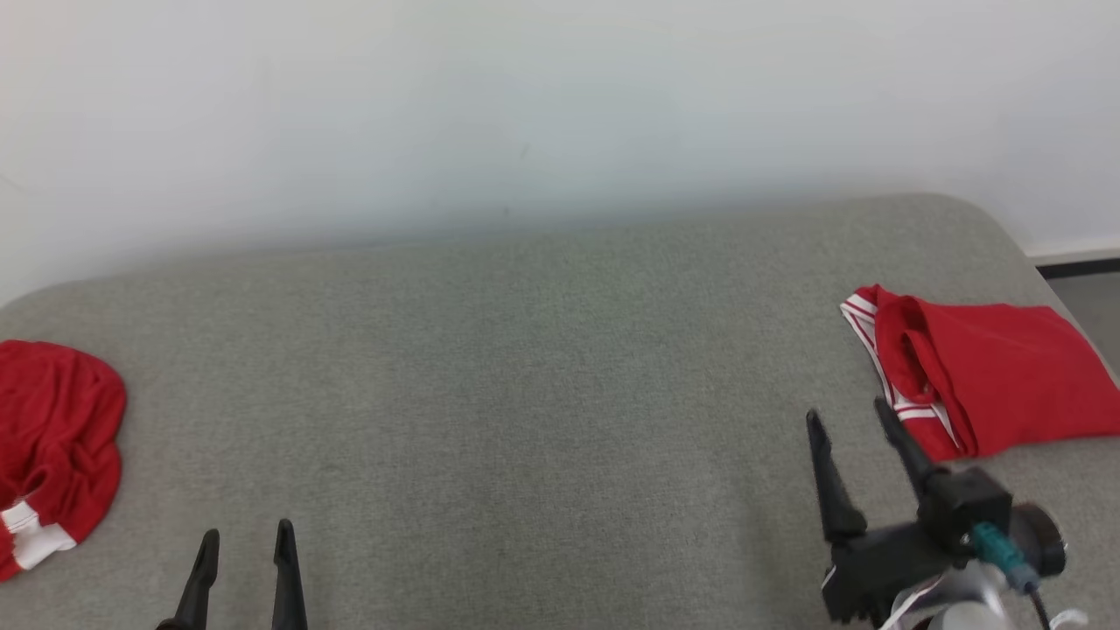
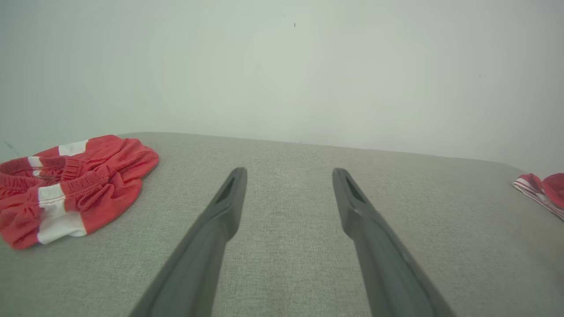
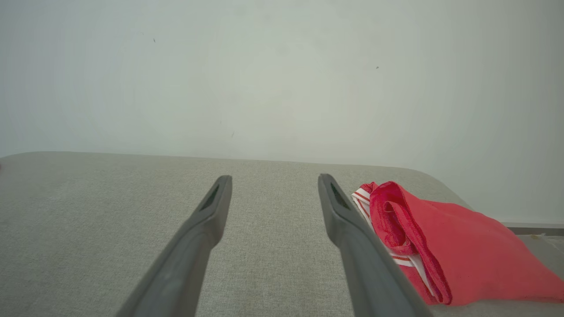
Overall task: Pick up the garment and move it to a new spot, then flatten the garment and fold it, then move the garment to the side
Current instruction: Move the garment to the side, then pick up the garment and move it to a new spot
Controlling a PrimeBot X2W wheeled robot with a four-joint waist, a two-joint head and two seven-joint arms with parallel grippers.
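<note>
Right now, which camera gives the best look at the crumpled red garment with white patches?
The left wrist view: the crumpled garment lies nearly whole there, gathered waistband and white patches plain. The head view cuts the garment off at its left edge. The right wrist view faces the folded red garment instead.

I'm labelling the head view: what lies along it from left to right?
In order: crumpled garment → left pincer → right pincer → folded garment.
</note>
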